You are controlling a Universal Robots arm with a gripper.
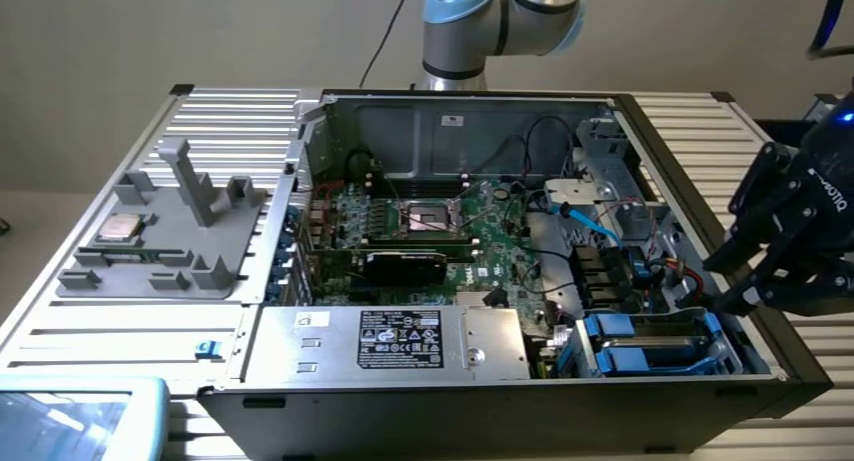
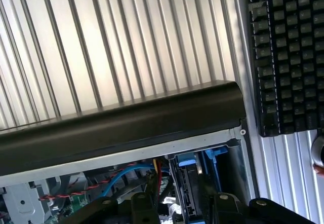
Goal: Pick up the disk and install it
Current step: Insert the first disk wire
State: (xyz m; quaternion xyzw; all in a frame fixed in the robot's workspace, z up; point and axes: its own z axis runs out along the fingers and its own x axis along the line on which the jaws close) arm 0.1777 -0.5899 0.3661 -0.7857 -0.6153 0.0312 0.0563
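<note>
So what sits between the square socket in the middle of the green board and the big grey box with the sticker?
A black card lies across the green board there, seen in the exterior view.

A robotics lab bench — opened computer case (image 1: 467, 413) on slatted aluminium table (image 1: 134, 333), robot arm (image 1: 501, 16) behind.

The gripper (image 1: 742, 281) bears white letters ending "OTIQ"; other print is unreadable.

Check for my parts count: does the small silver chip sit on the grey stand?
Yes, the silver chip lies on the grey stand at the exterior view's left, outside the computer case.
</note>
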